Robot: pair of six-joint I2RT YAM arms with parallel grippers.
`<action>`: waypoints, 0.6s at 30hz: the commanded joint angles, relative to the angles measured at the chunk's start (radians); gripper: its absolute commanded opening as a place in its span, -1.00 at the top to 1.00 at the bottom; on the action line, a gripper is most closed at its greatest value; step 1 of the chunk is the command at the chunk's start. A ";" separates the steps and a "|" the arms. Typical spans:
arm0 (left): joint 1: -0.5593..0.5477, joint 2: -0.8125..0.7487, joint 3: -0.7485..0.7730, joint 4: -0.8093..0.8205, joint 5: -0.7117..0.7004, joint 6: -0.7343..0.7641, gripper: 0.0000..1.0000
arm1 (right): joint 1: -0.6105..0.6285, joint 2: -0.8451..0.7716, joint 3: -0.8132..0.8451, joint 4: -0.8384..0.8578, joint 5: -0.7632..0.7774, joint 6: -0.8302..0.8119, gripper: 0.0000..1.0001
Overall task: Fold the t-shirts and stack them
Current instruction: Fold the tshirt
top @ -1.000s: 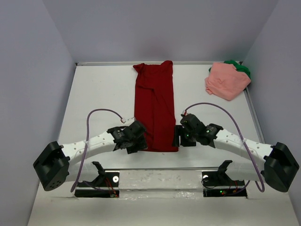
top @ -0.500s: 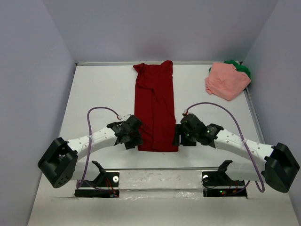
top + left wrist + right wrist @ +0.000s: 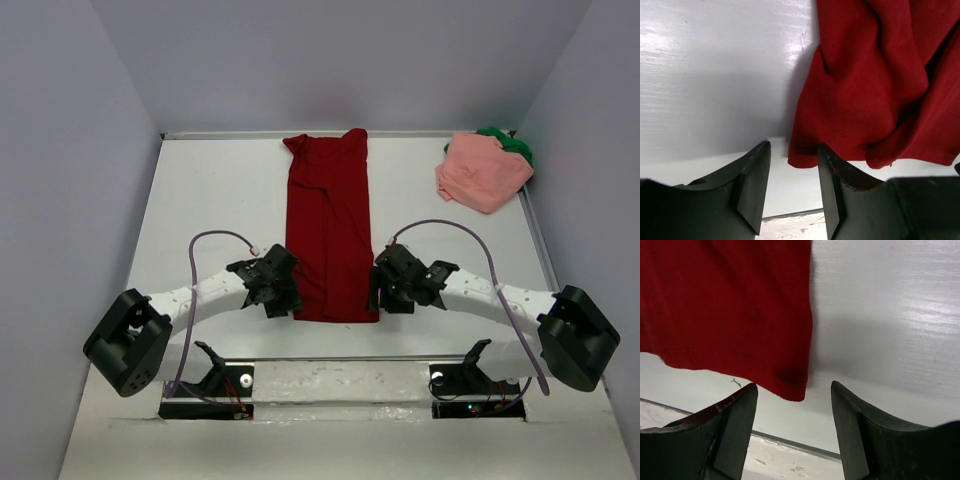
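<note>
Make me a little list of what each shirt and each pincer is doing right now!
red shirt: folded into a long strip, lying flat in the middle
pink shirt: bunched up in the far right corner
green shirt: peeking out behind the pink one
left pincer: open, astride the red shirt's near left corner
right pincer: open, astride its near right corner

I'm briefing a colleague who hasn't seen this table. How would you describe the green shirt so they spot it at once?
Start at the white table and go to its far right corner, by the wall. A crumpled salmon pink cloth t-shirt lies there, and the green cloth t-shirt peeks out from under its far edge. It is the only green thing, and mostly covered.
</note>
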 commanded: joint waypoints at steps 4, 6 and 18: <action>0.007 -0.026 -0.046 0.067 0.078 0.012 -0.01 | 0.007 0.012 0.016 0.043 0.037 0.037 -0.32; 0.009 -0.023 -0.051 0.068 0.078 0.012 -0.01 | 0.007 0.003 0.010 0.041 0.044 0.044 -0.32; 0.009 -0.048 -0.088 0.088 0.088 -0.004 0.79 | 0.007 0.034 -0.032 0.087 0.017 0.070 -0.31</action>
